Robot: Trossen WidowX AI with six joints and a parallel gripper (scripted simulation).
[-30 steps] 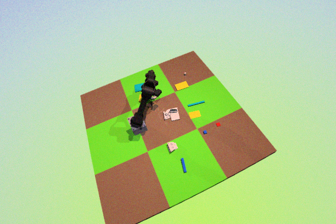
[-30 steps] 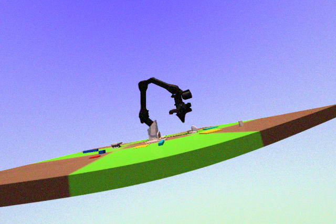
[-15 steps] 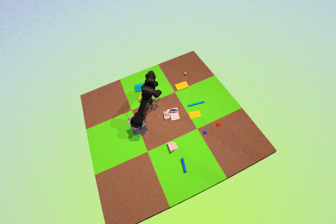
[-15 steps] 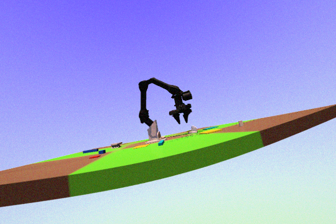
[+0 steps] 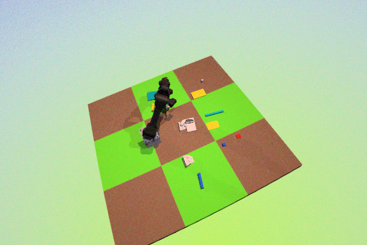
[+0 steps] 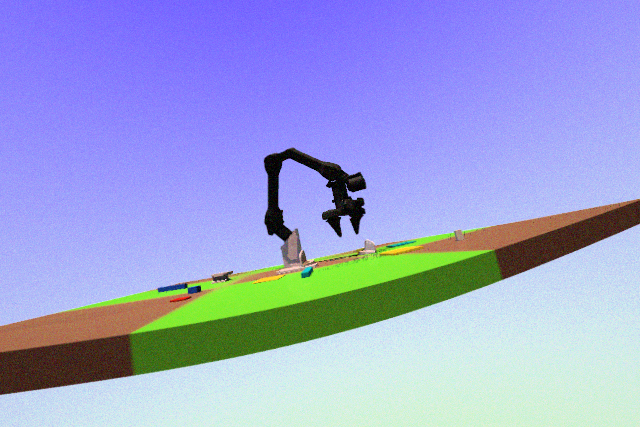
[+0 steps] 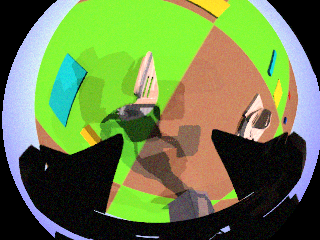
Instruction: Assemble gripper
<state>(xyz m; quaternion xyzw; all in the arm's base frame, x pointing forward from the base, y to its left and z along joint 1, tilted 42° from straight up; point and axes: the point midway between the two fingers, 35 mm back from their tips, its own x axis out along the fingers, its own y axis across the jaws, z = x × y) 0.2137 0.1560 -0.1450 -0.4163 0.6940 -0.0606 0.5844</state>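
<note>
So the fingers [image 6: 356, 221] are spread wide with nothing between them, tips pointing down above the bench [image 5: 130, 212] [image 6: 330, 288] [image 7: 195, 100]. The black arm [image 5: 155, 117] [image 6: 272, 189] bends over from its base, and from the top it pretty much hides the fingers.

As for the task's parts, they're in separate spots. One slotted pale piece [image 5: 168, 107] [image 6: 369, 247] [image 7: 148, 82] is tipped up on the green square, near the fingers but apart from them. On the middle brown square there's a flat pale piece [image 5: 191, 127] with a dark grey one [image 5: 189, 121] [image 7: 261, 119] on top, and a smaller pale part [image 5: 181, 126] right next to it. Another pale piece [image 5: 188, 160] [image 6: 222, 276] is well apart on green, near the long blue bar [image 5: 200, 180] [image 6: 172, 288]. Honestly can't tell which is the housing plate, or whether any teeth mesh, but the parts aren't all together.
</note>
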